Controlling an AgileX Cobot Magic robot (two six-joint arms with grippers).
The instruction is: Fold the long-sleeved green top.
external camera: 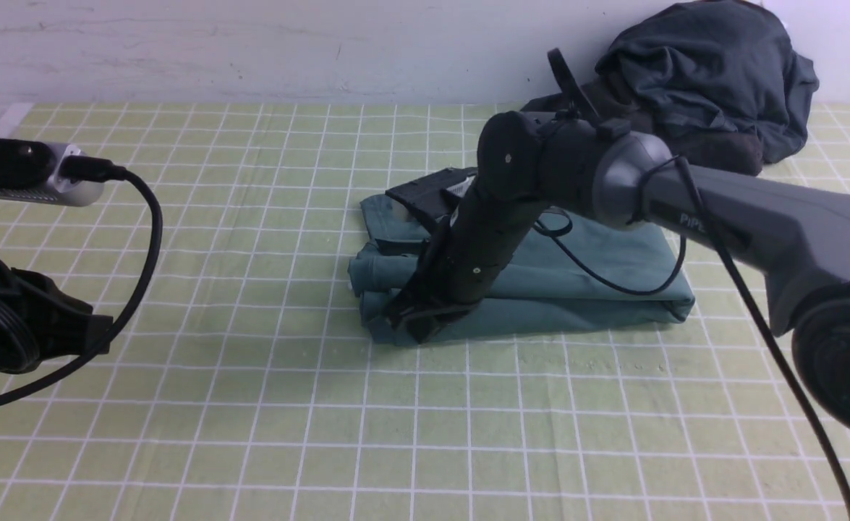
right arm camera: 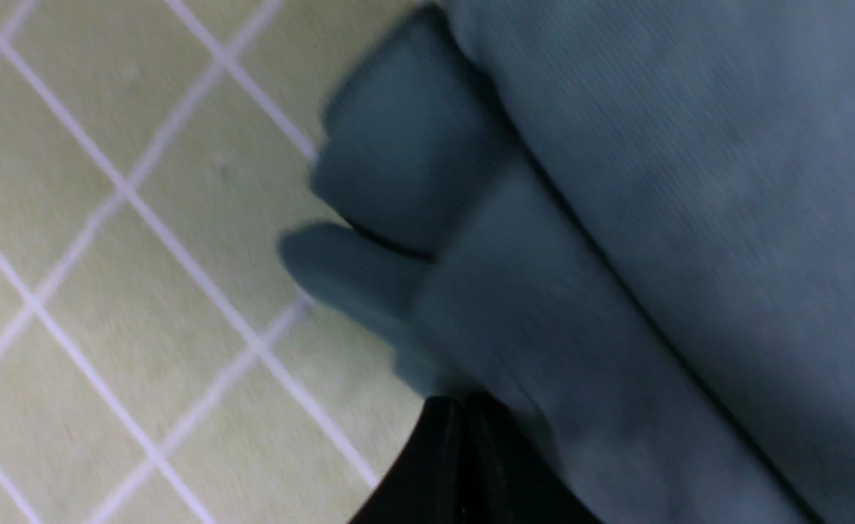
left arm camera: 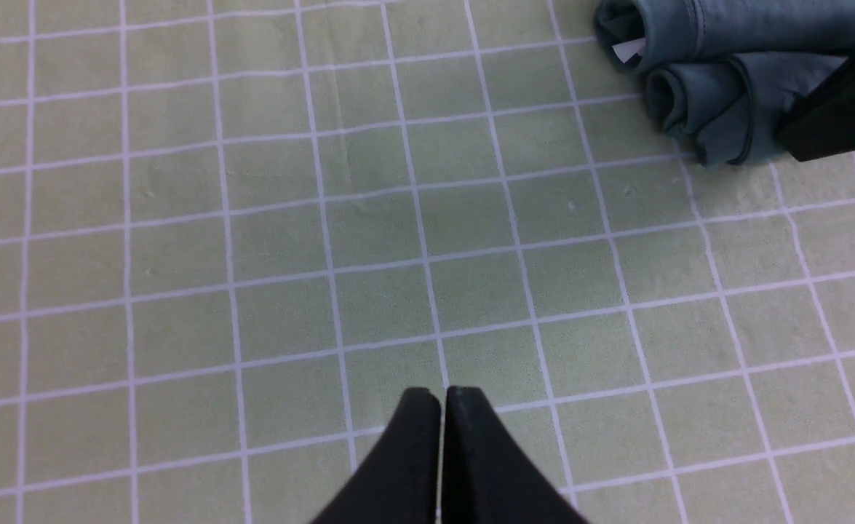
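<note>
The green long-sleeved top lies folded into a thick rectangle in the middle of the mat, its rolled fold ends facing left. It also shows in the left wrist view and in the right wrist view. My right gripper is down at the bundle's front left corner, jaws shut, tips against the fabric edge. I cannot see any cloth between them. My left gripper is shut and empty above bare mat, well left of the top.
A heap of dark charcoal garments lies at the back right against the wall. The green checked mat covers the table. My right arm reaches across above the folded top.
</note>
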